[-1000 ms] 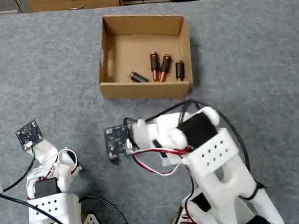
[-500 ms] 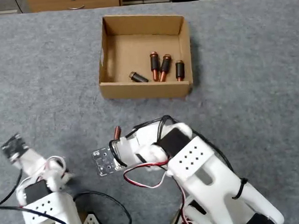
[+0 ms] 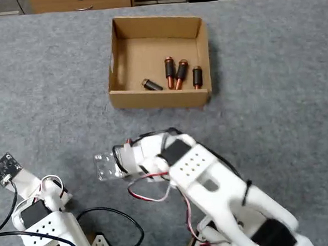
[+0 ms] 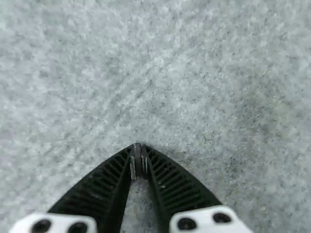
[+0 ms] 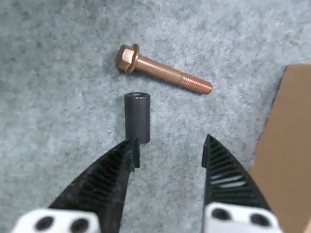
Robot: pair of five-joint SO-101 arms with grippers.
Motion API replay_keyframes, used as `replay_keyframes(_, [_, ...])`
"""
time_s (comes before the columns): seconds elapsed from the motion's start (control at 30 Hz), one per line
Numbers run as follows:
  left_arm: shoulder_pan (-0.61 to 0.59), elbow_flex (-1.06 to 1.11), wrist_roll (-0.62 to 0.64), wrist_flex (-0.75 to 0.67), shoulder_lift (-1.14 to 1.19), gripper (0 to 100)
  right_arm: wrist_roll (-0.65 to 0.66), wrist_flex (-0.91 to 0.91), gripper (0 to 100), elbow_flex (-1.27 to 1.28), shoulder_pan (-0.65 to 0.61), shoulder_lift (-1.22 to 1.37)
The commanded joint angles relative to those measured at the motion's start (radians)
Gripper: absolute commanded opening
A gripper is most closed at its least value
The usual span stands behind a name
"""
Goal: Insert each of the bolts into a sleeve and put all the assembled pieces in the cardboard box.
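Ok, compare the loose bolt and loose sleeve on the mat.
The bolt is copper-coloured; the sleeve is black. The bolt is longer and thinner, the sleeve shorter and thicker. The bolt has a hex head and threads; the sleeve is a plain tube. Both lie apart on the mat.

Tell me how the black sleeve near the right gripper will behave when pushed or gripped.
The sleeve is a smooth round tube, so a sideways nudge would probably roll it, though the fuzzy grey table should damp that. It looks rigid, so the open right gripper likely won't crush it.
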Motion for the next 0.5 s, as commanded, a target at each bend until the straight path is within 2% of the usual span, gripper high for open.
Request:
replay_keyframes(0.0, [-0.012, -0.040, -0.006, 0.006, -0.001, 2, -0.040, 0.038, 20.6, -0.117, -0.013, 0.096])
replay_keyframes(0.47, [-0.014, -0.040, -0.006, 0.006, -0.001, 2, -0.083, 0.049, 20.6, -0.185, -0.099, 0.297])
